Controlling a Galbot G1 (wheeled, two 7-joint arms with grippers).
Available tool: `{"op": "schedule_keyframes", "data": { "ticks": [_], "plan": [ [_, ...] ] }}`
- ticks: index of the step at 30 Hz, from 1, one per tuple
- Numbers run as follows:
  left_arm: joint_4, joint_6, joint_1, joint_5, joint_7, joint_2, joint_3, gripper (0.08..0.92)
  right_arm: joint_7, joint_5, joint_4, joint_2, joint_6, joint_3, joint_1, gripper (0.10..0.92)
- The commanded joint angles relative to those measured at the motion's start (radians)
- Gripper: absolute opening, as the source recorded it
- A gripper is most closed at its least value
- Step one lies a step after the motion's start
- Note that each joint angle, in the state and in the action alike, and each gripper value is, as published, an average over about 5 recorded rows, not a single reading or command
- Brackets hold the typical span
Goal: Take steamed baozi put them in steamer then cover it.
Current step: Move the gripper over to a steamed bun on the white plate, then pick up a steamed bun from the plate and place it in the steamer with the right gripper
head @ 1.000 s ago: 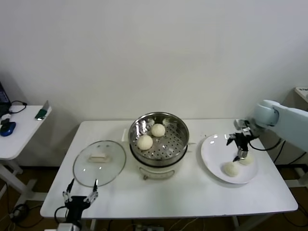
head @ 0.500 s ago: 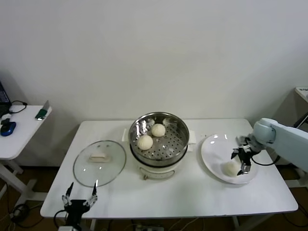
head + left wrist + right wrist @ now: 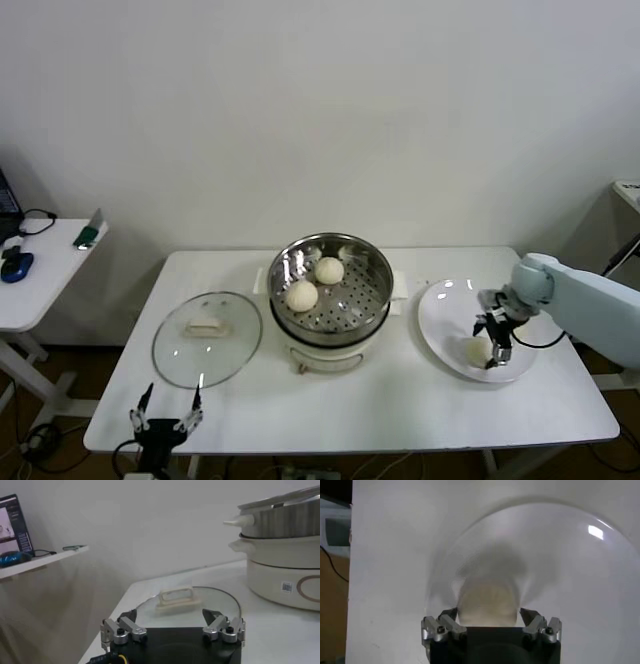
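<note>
A white tabletop [image 3: 400, 400] stands in the lower part of the head view, carrying everything. At its centre stands one steamer [image 3: 330, 285], a shiny steel basket on a white pot base, uncovered. At nine o'clock from the steamer lies one cover [image 3: 207, 337], a clear glass lid with a white bar handle, flat on the tabletop just beside the pot. At three o'clock from the steamer sits one white plate [image 3: 445, 325].

Steamed baozi: two rest inside the steamer, one [image 3: 329, 270] toward twelve o'clock and one [image 3: 301, 295] toward nine o'clock of the basket floor. On the plate only one bun [image 3: 477, 350] is clearly visible; a fourth cannot be made out here, perhaps hidden behind the arm.

The right tool [image 3: 495, 342] is down on the plate, its jaws spread to either side of that bun; the right wrist view shows the bun [image 3: 487, 602] sitting between the fingers [image 3: 442, 627], and whether the pads yet touch it cannot be told. The left tool [image 3: 165, 420] hangs idle at the near tabletop edge, at six o'clock from the cover, jaws spread and holding nothing.

By this reckoning the task is about half done: two buns loaded, the rest to move, then the cover to place.
</note>
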Motion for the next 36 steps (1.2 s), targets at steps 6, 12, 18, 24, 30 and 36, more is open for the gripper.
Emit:
{"op": "schedule_keyframes", "data": {
  "ticks": [6, 12, 18, 24, 30, 36],
  "plan": [
    [-0.002, 0.000, 0.001, 0.001, -0.002, -0.001, 0.000, 0.823, -0.018, -0.017, -0.023, 0.018, 0.017, 0.001, 0.000, 0.718],
    [-0.003, -0.001, 0.003, 0.001, -0.002, -0.001, 0.001, 0.823, -0.027, -0.011, -0.021, 0.016, 0.064, -0.026, 0.073, 0.690],
    [-0.007, -0.001, 0.004, 0.003, -0.002, 0.000, 0.003, 0.823, -0.075, -0.023, 0.025, 0.044, 0.235, -0.137, 0.280, 0.695],
    [-0.012, 0.001, 0.004, 0.010, -0.002, -0.003, 0.006, 0.823, -0.135, -0.067, 0.078, 0.130, 0.450, -0.238, 0.505, 0.696],
    [-0.015, 0.003, 0.006, 0.016, -0.002, -0.008, 0.007, 0.823, -0.155, -0.081, 0.143, 0.228, 0.619, -0.285, 0.672, 0.698],
    [-0.019, 0.002, 0.011, 0.019, -0.002, -0.014, 0.009, 0.823, -0.155, -0.091, 0.215, 0.329, 0.686, -0.272, 0.721, 0.709]
  ]
}}
